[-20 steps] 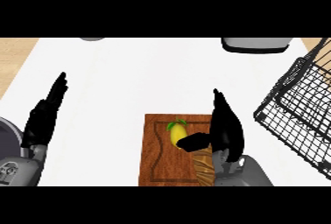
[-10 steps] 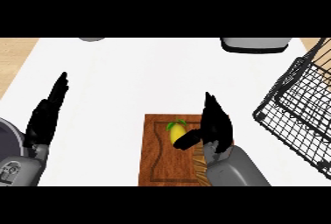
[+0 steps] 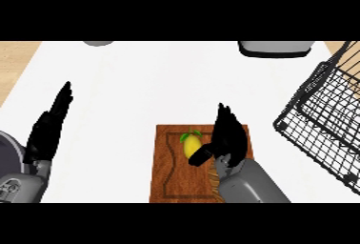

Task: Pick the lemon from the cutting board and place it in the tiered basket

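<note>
Fingers (image 3: 228, 127) of right hand (image 3: 226, 140) straight, together, just right of lemon (image 3: 192, 147), thumb above its edge. Lemon lying on cutting board (image 3: 175, 176). Left hand (image 3: 48, 129) far left of lemon, fingers straight, held above worktop (image 3: 162, 86). Tiered basket (image 3: 325, 116) far right.

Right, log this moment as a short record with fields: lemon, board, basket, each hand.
lemon: lying on the cutting board, not lifted
right hand: over the board, fingers straight, thumb beside the lemon
left hand: open, held up at the view's left, holding nothing
tiered basket: black wire, at the right edge, no lemon inside
</note>
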You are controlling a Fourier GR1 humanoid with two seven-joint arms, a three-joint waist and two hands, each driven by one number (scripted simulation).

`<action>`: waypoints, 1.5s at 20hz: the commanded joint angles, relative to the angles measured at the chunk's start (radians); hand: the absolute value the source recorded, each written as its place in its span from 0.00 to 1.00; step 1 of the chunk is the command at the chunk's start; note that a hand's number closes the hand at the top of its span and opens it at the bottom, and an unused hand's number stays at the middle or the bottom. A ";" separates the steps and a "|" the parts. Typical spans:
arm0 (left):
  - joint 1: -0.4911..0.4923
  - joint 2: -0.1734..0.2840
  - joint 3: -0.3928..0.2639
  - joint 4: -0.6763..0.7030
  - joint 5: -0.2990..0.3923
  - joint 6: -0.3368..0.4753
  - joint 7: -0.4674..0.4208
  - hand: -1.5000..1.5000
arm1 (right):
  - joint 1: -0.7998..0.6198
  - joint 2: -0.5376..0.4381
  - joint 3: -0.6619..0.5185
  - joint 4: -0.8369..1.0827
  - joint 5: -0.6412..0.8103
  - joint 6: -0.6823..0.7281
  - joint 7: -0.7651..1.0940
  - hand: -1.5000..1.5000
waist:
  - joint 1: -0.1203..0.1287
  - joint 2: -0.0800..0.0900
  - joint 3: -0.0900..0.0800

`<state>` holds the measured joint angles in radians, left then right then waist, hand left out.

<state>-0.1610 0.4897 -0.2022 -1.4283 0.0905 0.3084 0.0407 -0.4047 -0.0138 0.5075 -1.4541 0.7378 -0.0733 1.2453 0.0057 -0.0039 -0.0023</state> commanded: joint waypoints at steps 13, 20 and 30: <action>-0.013 -0.042 -0.016 -0.023 -0.054 0.024 0.043 0.50 | -0.093 0.013 0.014 0.137 -0.031 -0.022 0.242 0.00 | 0.006 0.000 0.001; -0.014 -0.001 0.051 0.028 -0.001 -0.061 -0.013 0.50 | -0.025 0.013 0.085 0.151 -0.045 -0.110 0.242 0.00 | 0.004 0.002 0.001; -0.025 -0.034 0.052 0.041 -0.031 -0.052 -0.020 0.50 | -0.062 0.013 0.129 0.239 -0.117 -0.199 0.226 0.00 | 0.011 0.005 0.002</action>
<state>-0.1838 0.4525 -0.1657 -1.4051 0.0553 0.2756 0.0428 -0.4579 -0.0166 0.5913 -1.2408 0.6397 -0.1715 1.2369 0.0158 -0.0001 -0.0007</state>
